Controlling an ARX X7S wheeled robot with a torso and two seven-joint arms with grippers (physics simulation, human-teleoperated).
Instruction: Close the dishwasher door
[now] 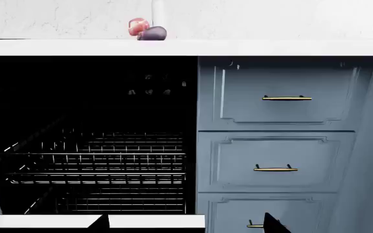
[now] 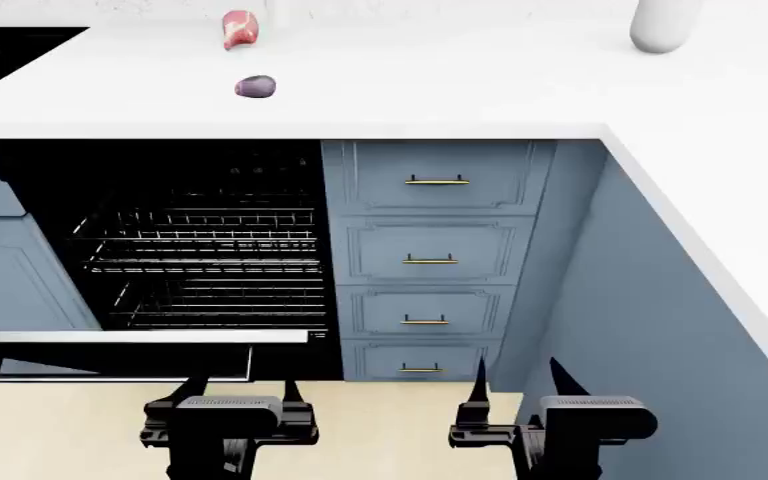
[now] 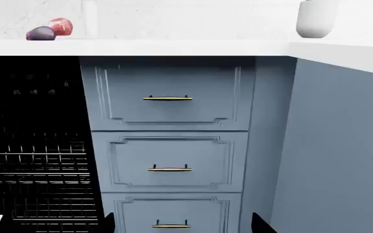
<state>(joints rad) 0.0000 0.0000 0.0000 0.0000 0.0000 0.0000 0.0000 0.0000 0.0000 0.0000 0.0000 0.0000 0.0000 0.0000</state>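
1. The dishwasher door (image 2: 117,338) lies folded flat and fully open below the dark cavity, its bar handle facing me.
2. My left fingers (image 2: 231,392) hang apart and empty just before that handle, placed to lift it.
3. My right fingers (image 2: 519,380), also apart, idle beside the drawer fronts (image 2: 435,250).

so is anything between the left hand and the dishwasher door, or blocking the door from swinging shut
Nothing visible. The left hand hangs just in front of the lowered dishwasher door, with bare floor between. The wire racks sit inside the opening, not over the door.
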